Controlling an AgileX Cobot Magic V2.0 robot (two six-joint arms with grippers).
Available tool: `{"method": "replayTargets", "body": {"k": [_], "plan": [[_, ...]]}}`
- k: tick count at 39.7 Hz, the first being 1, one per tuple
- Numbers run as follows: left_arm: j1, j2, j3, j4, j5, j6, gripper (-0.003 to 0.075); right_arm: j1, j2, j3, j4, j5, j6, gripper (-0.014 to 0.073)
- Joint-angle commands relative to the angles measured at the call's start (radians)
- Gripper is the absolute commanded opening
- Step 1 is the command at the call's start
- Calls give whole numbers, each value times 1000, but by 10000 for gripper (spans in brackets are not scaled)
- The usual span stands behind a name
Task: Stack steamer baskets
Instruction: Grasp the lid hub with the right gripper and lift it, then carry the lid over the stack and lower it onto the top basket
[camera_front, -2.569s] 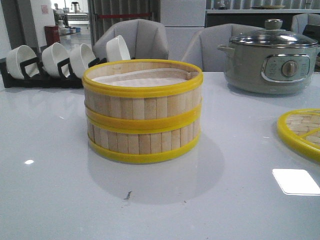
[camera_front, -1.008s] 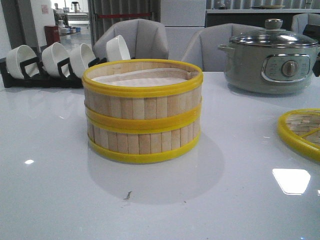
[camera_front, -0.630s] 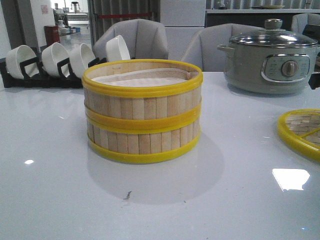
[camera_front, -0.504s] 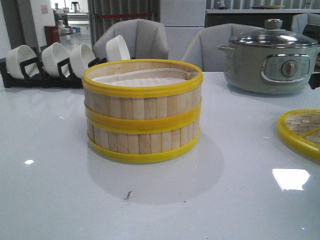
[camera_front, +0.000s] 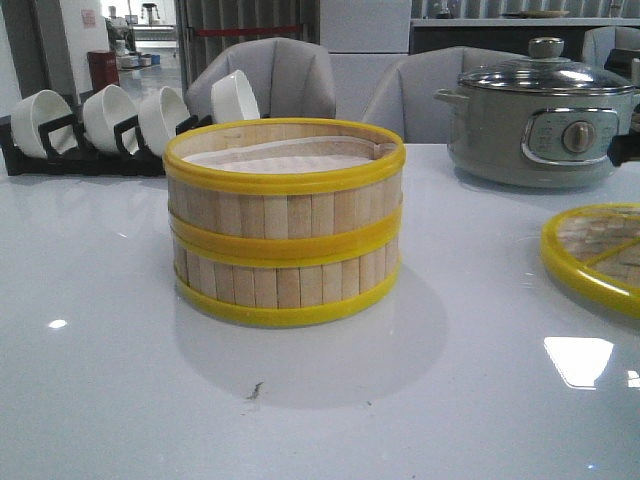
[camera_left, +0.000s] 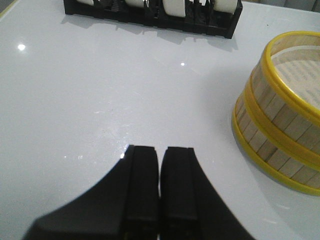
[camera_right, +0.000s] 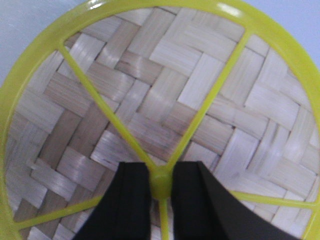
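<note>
The left gripper (camera_left: 159, 190) had two matte black fingers (camera_left: 142, 185) with flat, squared tips and edges that curved outward toward the base. The right gripper (camera_right: 161, 195) showed the same black, blocky fingers (camera_right: 132, 200), without visible markings or screws.

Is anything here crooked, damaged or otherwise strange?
Mostly fine. The two steamer baskets stand stacked and aligned. The paper liner lies slightly rumpled, a small dark speck marks the table, and the right gripper grips the lid by its centre knob.
</note>
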Motion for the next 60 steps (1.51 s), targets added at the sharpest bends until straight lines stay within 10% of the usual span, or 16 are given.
{"method": "replayTargets", "body": {"k": [1, 34, 60], "plan": [[0, -5, -28, -4, -88, -6, 83, 46, -97, -105, -3, -6, -5, 36], [0, -5, -28, -4, -88, -6, 83, 611, 122, -844, 31, 378, -6, 36], [0, -5, -28, -4, -88, -6, 83, 660, 245, -912, 31, 372, -6, 36]]}}
